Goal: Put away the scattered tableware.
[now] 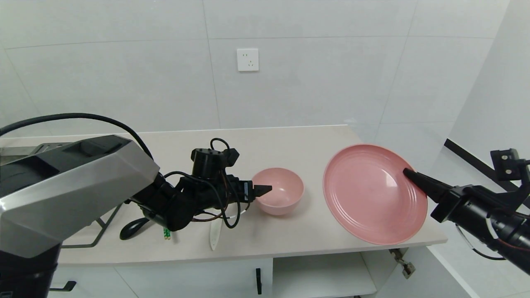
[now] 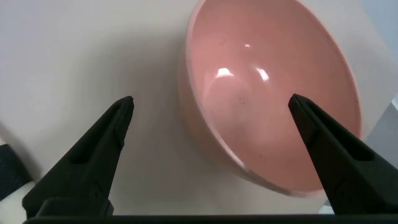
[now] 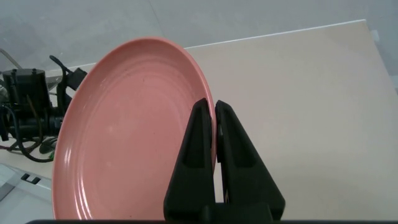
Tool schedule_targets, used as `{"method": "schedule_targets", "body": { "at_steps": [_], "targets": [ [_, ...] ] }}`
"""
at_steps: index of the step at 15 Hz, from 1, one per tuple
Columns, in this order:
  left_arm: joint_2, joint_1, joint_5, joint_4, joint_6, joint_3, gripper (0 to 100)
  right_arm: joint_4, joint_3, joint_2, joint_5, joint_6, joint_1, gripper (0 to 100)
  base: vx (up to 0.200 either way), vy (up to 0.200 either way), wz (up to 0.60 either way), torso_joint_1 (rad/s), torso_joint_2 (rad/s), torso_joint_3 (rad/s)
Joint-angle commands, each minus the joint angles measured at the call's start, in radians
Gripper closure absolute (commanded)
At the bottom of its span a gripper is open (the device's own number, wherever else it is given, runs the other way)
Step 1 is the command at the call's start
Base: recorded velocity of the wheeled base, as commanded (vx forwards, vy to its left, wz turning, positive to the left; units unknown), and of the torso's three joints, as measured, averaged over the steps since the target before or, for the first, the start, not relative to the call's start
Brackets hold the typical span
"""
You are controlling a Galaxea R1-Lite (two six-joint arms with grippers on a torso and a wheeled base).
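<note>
**Head view, read from left to right.** At the lower left of the frame, a black spoon, green-tipped chopsticks and a white utensil lie on the tabletop, partly hidden beneath the left arm.

Just left of centre, the left hand is level with the pink bowl, which stands upright at centre frame. This hand is spread wide. In the left wrist view its two fingers stand well apart with the bowl's near wall between them. One finger is outside the wall and the other is over the hollow, and no contact can be made out.

The bowl thus lies immediately right of this hand, along the line in which the hand points. The left arm is plainly the nearer one to it. Judged from this, closing on the wall is probably all the coming grasp requires.

Right of centre, the pink plate is tilted, and its lower edge reaches about to the tabletop's front edge. Whether it touches the surface cannot be told. At the right of the frame, the right hand is clenched on the plate's right-hand rim. The right wrist view shows both fingers pinched together over that rim.
</note>
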Motion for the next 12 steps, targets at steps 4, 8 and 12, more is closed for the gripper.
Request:
{"method": "schedule_targets", "body": {
  "at_steps": [4, 8, 12],
  "targets": [
    [0.044, -0.013, 0.001, 0.002, -0.002, -0.036, 0, -0.001, 0.0, -0.001, 0.0, 0.0, 0.002, 100, 0.0, 0.0, 0.0, 0.0, 0.0, 0.0],
    [0.049, -0.018, 0.002, 0.0, -0.003, -0.028, 100, -0.001, -0.002, -0.002, 0.0, 0.0, 0.002, 100, 0.0, 0.0, 0.0, 0.0, 0.0, 0.0],
    [-0.05, -0.012, 0.007, -0.021, -0.003, 0.031, 100, -0.001, -0.005, -0.005, 0.0, -0.002, 0.002, 100, 0.0, 0.0, 0.0, 0.0, 0.0, 0.0]
  ]
}}
